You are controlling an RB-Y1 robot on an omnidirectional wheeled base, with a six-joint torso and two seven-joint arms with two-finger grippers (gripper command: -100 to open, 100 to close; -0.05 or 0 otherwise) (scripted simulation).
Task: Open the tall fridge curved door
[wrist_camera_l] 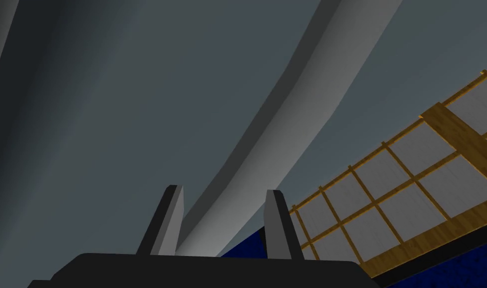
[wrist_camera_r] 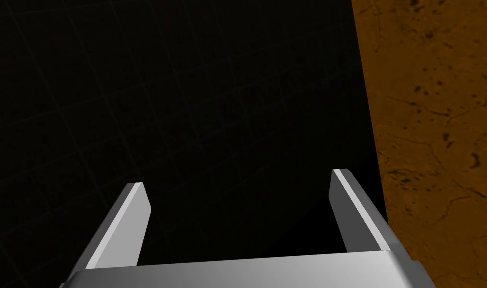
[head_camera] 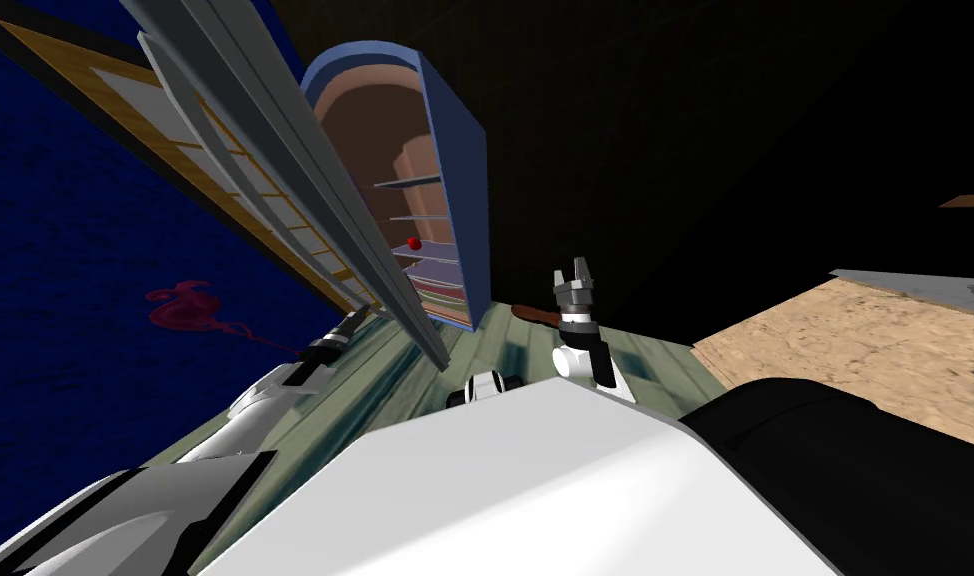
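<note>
Left pincer (wrist_camera_l: 222,190) open near door handle (wrist_camera_l: 307,115); right pincer (wrist_camera_r: 238,179) raised, splayed.

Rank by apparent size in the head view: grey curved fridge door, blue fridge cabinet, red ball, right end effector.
Grey curved fridge door and blue fridge cabinet: comparable, door nearer, unranked.
Then right end effector.
Smallest: red ball.

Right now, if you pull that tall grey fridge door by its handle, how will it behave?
The door looks like a tall rigid slab, so it will probably swing as one piece, not flex. Its handle is smooth and curved; the left end effector might slide along it.
</note>
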